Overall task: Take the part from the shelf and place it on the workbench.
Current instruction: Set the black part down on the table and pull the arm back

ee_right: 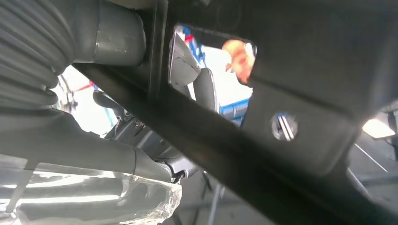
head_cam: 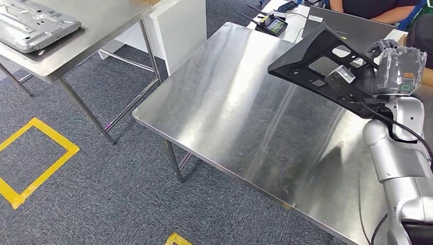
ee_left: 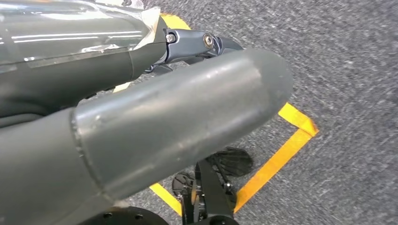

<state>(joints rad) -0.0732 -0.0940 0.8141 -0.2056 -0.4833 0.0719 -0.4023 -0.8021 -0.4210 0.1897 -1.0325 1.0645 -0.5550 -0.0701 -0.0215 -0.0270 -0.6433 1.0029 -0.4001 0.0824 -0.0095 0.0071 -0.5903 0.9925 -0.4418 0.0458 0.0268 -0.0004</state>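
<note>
A flat black part (head_cam: 312, 55) with several cut-out windows hangs tilted above the right end of the steel workbench (head_cam: 240, 107), clear of its surface. My right hand (head_cam: 393, 64) grips the part's near right edge. In the right wrist view the same black part (ee_right: 300, 108) runs close across the picture, with the grey thumb (ee_right: 112, 33) pressed against it. My left hand (ee_left: 178, 122) hangs low over the carpet; its thick grey thumb juts out and I cannot tell how the other fingers lie.
A second steel table (head_cam: 97, 25) at the back left carries a grey stamped metal panel (head_cam: 30, 23). Yellow floor tape (head_cam: 38, 158) marks the carpet. A person (head_cam: 378, 7) sits behind the workbench beside a remote controller (head_cam: 273, 24).
</note>
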